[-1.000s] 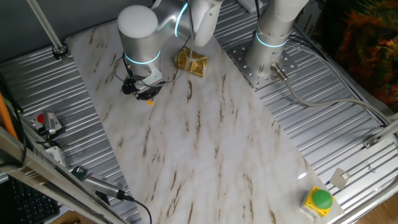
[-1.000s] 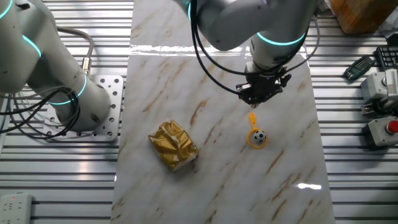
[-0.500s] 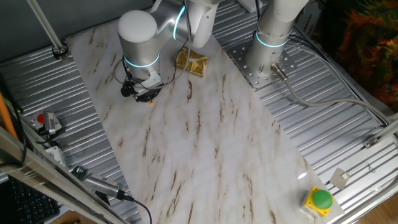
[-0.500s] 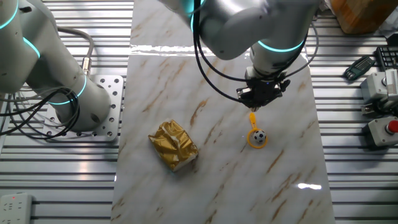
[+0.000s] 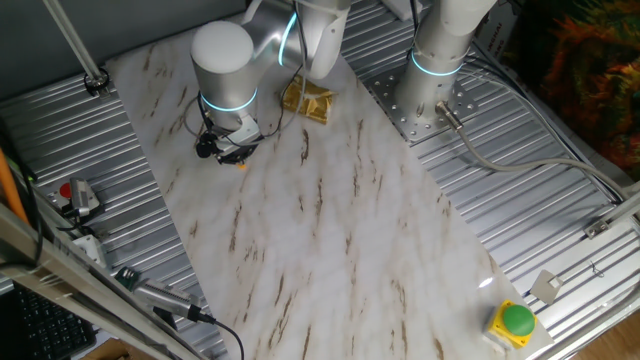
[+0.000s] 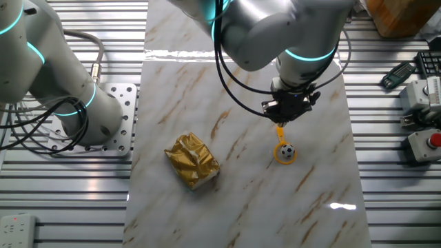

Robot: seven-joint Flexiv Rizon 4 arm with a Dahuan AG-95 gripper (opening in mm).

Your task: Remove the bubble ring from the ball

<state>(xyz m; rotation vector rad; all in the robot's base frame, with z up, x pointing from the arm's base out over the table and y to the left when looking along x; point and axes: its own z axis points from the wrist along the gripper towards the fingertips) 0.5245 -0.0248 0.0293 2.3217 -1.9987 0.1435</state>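
Descending on the handle of the bubble ring (image 6: pixel 283 147), the gripper (image 6: pixel 284 114) hangs just above the handle's upper end; whether it touches cannot be told. The jaws are hidden under the wrist in both views, so whether they stand apart or together cannot be judged. The ring's hoop lies flat on the marble surface (image 6: pixel 234 200) and encircles the ball (image 6: pixel 288 149), which sits inside it and appears to lean toward one side of the hoop. In the one fixed view only an orange speck of the ring (image 5: pixel 241 165) shows below the gripper (image 5: pixel 229 152); the ball is hidden there.

Step in hand, as judged: approach for the grasp, with the ring not yet lifted. The next move calls for opening the jaws, if they are not already apart, and closing on the thin handle alone, then raising the hoop straight up so that it clears the ball without rolling it.

Room for moving: the ring lies toward one long edge of the surface, with ribbed metal decking (image 6: pixel 393 200) beyond; a nudged ball could roll that way. The gold foil packet (image 6: pixel 192 160) lies well apart on the other side, leaving bare marble between. The arm's base (image 6: pixel 83 114) stands off the surface, well apart.
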